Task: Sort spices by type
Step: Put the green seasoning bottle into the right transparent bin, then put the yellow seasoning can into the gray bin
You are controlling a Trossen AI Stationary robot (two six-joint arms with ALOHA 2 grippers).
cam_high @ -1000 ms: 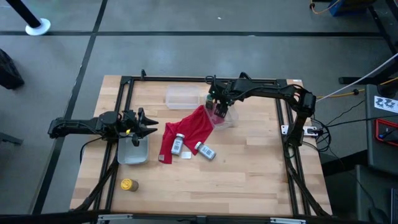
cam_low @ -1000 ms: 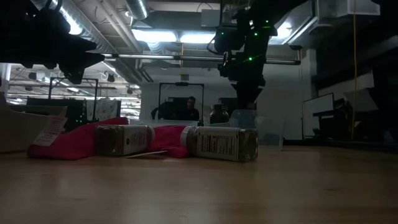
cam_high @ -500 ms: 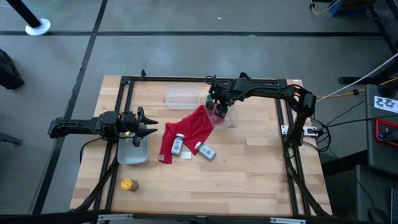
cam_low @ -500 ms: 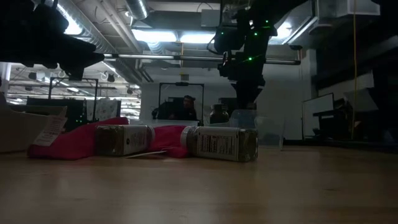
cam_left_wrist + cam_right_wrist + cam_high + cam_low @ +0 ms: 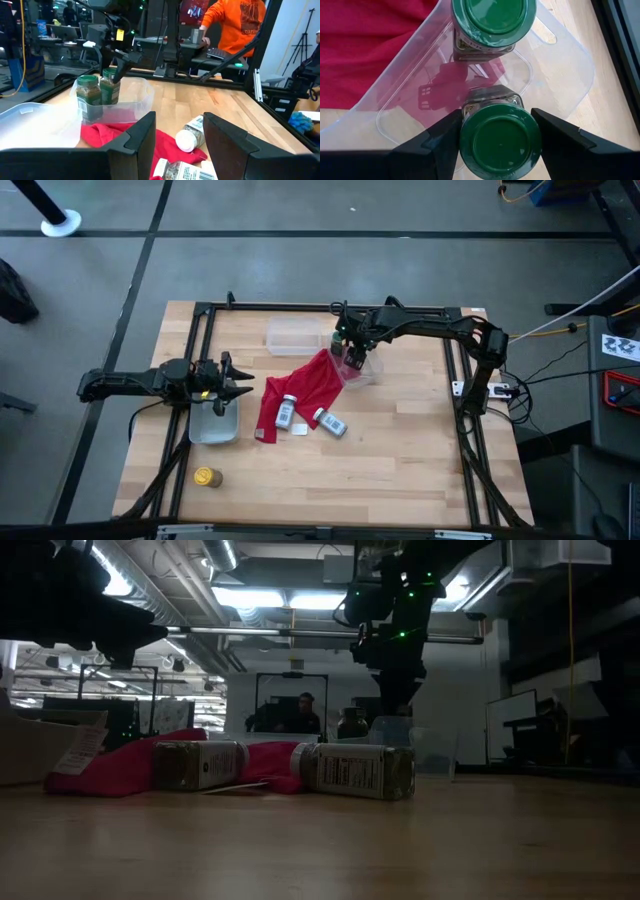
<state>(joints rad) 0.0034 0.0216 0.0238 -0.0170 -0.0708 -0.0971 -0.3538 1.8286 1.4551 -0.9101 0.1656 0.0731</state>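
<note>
My right gripper [image 5: 497, 120] points down into a clear tub [image 5: 560, 65] near the table's far edge and is shut on one green-capped jar [image 5: 500, 145]. The second green-capped jar [image 5: 493, 22] stands upright in the same tub beside it. Two silver-grey jars [image 5: 288, 410] [image 5: 331, 422] lie on their sides, one on the red cloth [image 5: 305, 385], one on the bare table. The yellow jar [image 5: 205, 476] stands near the table's near left corner. My left gripper [image 5: 180, 145] is open and hovers above an opaque grey-white tub [image 5: 213, 423] at the table's left. My right gripper pinches the green-capped jar between its two fingers [image 5: 442, 135] at the green cap's rim [image 5: 470, 125], coming from above and pointing down. The jar is upright inside the tub. Whether its base rests on the tub floor, I cannot tell.
A second clear tub [image 5: 295, 335] sits by the far edge, left of the one with the jars. A small white scrap [image 5: 299, 429] lies between the silver-grey jars. A black frame [image 5: 200, 320] borders the table. A person in orange [image 5: 235, 25] stands beyond the table.
</note>
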